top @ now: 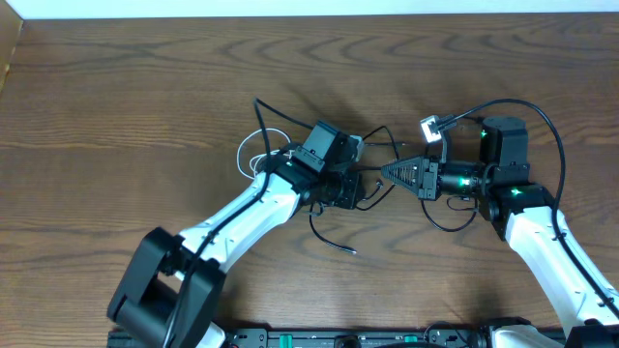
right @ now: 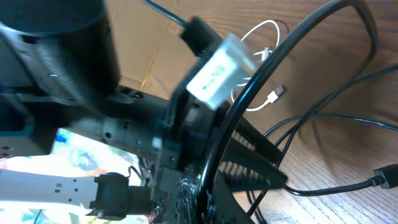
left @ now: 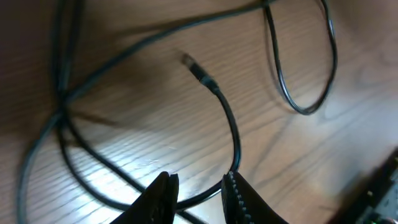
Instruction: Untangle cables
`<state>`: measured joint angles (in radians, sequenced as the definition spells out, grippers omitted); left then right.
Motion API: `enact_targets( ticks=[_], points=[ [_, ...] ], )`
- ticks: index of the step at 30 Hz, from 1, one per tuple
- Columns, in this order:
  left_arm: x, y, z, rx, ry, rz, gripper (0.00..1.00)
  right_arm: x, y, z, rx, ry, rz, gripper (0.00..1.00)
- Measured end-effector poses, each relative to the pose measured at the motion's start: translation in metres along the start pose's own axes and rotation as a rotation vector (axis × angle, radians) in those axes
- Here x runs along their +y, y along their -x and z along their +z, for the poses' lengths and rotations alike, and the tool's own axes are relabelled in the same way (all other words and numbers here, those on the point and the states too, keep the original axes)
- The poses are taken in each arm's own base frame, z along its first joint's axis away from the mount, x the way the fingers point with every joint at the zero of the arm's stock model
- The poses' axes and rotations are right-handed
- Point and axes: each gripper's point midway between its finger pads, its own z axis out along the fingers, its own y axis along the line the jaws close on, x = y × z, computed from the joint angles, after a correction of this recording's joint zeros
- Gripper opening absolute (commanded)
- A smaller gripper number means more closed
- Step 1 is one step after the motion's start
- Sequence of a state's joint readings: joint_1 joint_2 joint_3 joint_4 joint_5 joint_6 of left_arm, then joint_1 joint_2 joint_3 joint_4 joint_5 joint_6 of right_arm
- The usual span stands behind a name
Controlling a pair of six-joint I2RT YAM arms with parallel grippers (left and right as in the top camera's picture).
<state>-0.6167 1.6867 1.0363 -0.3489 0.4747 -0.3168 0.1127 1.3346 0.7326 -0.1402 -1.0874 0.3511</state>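
The black cable winds around the middle of the table, one loose end lying near the front. In the left wrist view the black cable curls from its small plug down between the fingers of my left gripper. Those jaws stand apart, with the cord crossing the gap. My right gripper points left toward my left gripper. In its own view my right gripper is shut to a point, and the black cable leads out of the tip. The white cable lies looped left of the left wrist, and the right wrist view shows the white cable with its plug.
The black cable arcs across the right wrist view, and a thick black robot wire loops over the right arm. The left arm's wrist camera sits close to the right gripper. The table's far edge runs along the top.
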Motion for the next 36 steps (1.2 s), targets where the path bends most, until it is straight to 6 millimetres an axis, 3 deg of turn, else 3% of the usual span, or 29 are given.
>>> enact_targets(
  ticks=[7,10,21,28,34,35,36],
  points=[
    [-0.008,-0.018,0.017,0.096,-0.081,0.004,0.30,0.000,0.000,0.000,0.000,0.000,0.000,0.01],
    [-0.011,-0.022,0.018,0.108,-0.090,0.018,0.35,0.000,0.000,0.000,0.000,0.000,0.001,0.01],
    [-0.003,-0.020,0.021,0.089,-0.030,0.070,0.35,0.000,-0.001,0.000,0.003,-0.001,0.006,0.01],
    [-0.014,-0.034,0.032,0.121,-0.012,0.180,0.35,-0.001,-0.001,0.000,0.004,-0.002,0.009,0.01],
    [-0.004,-0.038,0.041,0.135,0.042,0.188,0.35,-0.001,-0.002,0.000,0.005,-0.002,0.010,0.01],
    [-0.004,-0.038,0.041,0.133,0.047,0.189,0.31,-0.001,-0.002,0.000,0.005,-0.002,0.010,0.01],
    [-0.003,-0.037,0.041,0.130,0.053,0.190,0.19,-0.001,-0.002,0.000,0.005,-0.002,0.010,0.01]
  ],
)
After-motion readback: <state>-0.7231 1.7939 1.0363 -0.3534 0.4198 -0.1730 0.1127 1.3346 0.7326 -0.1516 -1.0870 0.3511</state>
